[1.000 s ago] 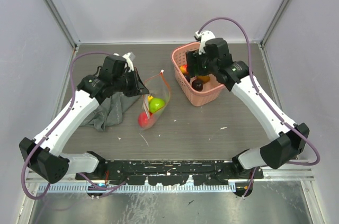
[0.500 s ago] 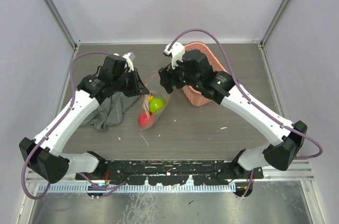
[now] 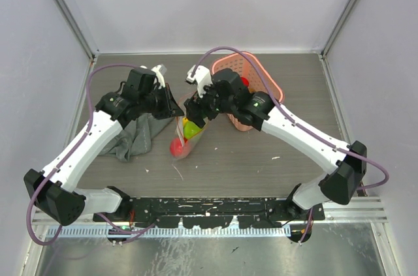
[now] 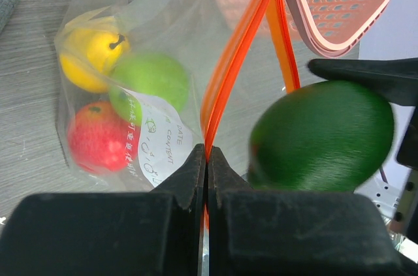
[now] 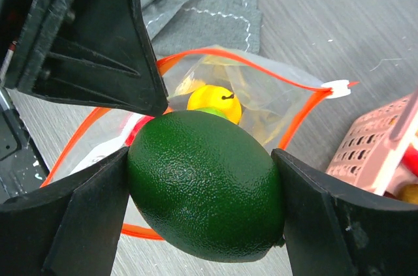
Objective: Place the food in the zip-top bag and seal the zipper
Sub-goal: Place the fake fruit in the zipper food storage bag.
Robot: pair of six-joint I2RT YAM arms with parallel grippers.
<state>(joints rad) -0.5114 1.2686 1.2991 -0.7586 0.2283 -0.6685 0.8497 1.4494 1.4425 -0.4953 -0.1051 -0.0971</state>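
Observation:
The zip-top bag (image 3: 185, 138) lies mid-table with its mouth open; a yellow fruit (image 4: 91, 54), a light green fruit (image 4: 153, 83) and a red fruit (image 4: 98, 136) are inside. My left gripper (image 3: 176, 111) (image 4: 207, 158) is shut on the red-orange zipper (image 4: 228, 61) and holds one lip up. The white slider tab (image 5: 336, 87) is at the far end of the zipper (image 5: 248, 61). My right gripper (image 3: 194, 114) (image 5: 202, 158) is shut on a dark green avocado (image 5: 206, 184) (image 4: 323, 136) and holds it just above the open mouth.
The pink plastic basket (image 3: 271, 83) with more fruit stands to the right of the bag, behind my right arm. A grey cloth (image 3: 134, 136) lies to the left of the bag under my left arm. Enclosure walls surround the table.
My right gripper has come out of the pink basket and moved left, carrying the avocado to the bag's open mouth. My left gripper has stayed put, holding the zipper.

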